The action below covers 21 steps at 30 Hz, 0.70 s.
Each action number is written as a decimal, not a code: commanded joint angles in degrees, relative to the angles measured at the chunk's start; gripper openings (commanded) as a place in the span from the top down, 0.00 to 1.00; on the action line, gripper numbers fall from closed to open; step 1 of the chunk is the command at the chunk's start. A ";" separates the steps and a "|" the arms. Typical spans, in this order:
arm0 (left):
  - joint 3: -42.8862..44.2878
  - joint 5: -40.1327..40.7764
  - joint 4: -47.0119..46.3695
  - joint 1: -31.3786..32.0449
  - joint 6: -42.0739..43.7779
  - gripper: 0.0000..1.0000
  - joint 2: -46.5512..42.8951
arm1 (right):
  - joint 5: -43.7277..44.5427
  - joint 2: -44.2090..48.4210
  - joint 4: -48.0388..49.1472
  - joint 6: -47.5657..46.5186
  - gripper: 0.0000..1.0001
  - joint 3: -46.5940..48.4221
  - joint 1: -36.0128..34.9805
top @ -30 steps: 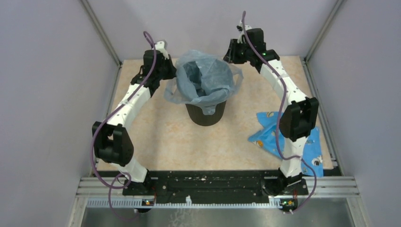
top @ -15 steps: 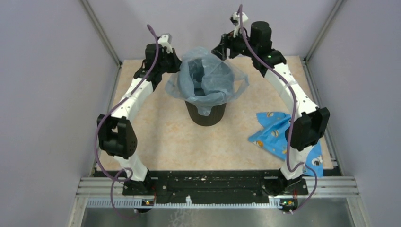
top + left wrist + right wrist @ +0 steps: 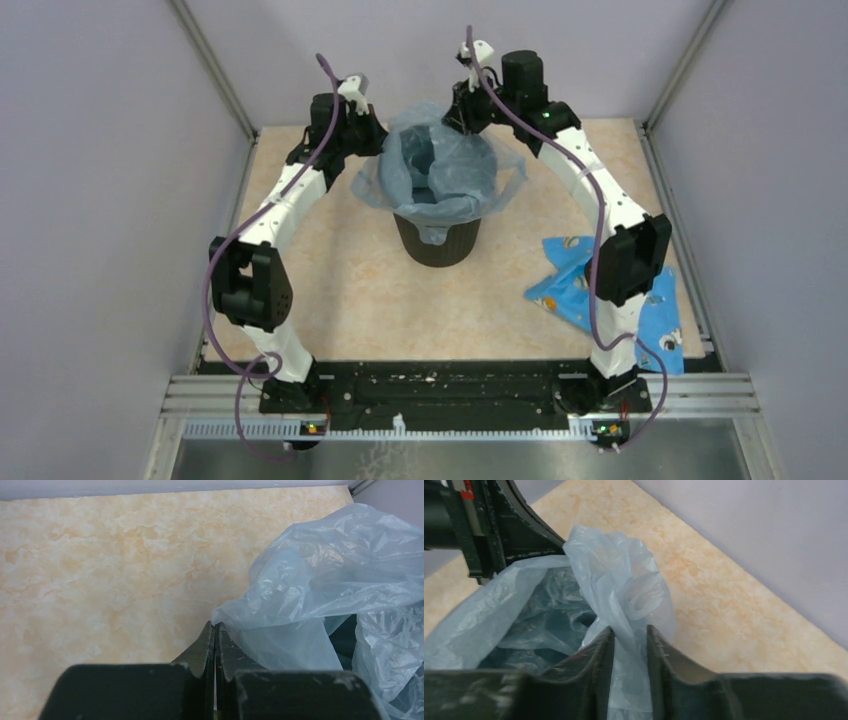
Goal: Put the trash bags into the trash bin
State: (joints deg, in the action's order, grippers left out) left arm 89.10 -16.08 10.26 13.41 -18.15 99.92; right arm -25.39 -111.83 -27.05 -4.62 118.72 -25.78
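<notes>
Trash bag (image 3: 440, 170) rim clamped in left hand (image 3: 215, 630), right hand (image 3: 629, 632) still closing on it; film to be stretched evenly over trash bin (image 3: 437, 245) lip.

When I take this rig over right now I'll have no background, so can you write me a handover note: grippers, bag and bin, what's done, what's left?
Left gripper: shut, pinching the edge of the trash bag at its fingertips.
Right gripper: still closing on a bunched fold of the bag's rim.
Trash bin: upright mid-table, bag inside, mouth open, film draped over the near rim.
Blue cloth: lying to the right, apart from the bin.
Done: bag seated in the bin.
Left: probably draw the held edges down over the rim, then release.
</notes>
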 commanded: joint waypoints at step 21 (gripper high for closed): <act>-4.27 3.35 -3.34 0.21 -4.56 1.00 0.44 | 3.89 -11.50 2.07 20.36 1.00 8.53 4.43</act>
State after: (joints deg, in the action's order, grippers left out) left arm 87.42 -14.81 9.28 13.43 -21.17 99.92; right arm -17.23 -125.03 -28.84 9.32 131.41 -24.05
